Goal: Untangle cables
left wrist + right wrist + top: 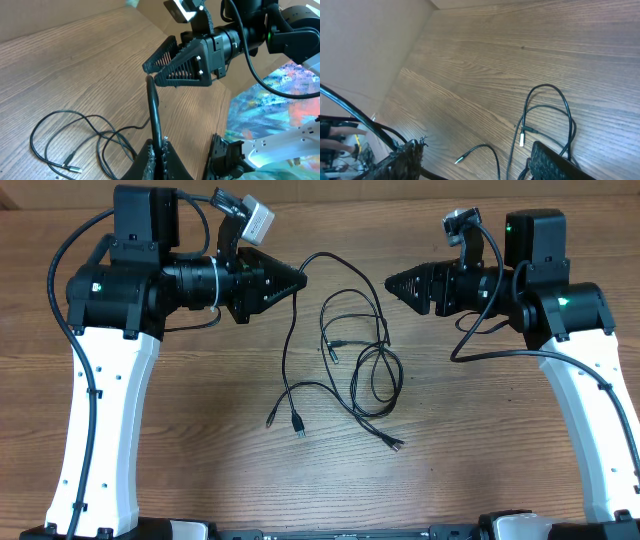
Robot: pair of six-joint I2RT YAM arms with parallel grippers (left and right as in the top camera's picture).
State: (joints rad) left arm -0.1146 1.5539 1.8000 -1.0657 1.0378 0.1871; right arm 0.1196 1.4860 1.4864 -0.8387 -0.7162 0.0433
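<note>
Wooden surface (200, 430) seen from above, with thin black cables (357, 358) lying in a loose tangle at its middle, between the two grippers and a little nearer the front. Left gripper (296, 279) clenched, grasping one strand of the cables. From the left wrist view, that strand rising out of the pinched fingertips (149, 159) toward the right gripper (150, 70). More of the cables (75, 113) resting flat on the wood below. Right gripper (390, 283) released, jaws parted and holding nothing, tip facing the left gripper across a short gap above the top loop of the tangle.

Open room: bare wood to the left of the tangle, to its right, and in front down to the near edge. Small plug ends fanned toward the front, three of them lying apart, two more inside the loops. Far edge of the surface close behind both grippers, with little room there.

Around: a plain beige wall (365, 50) meeting the surface along one side in the right wrist view. A colourful painted sheet (280, 110) beyond the surface edge in the left wrist view.

In the way: white arm links (110, 410) along both outer sides, and thicker black arm cords (60, 260) hanging off each arm, well apart from the tangle.
</note>
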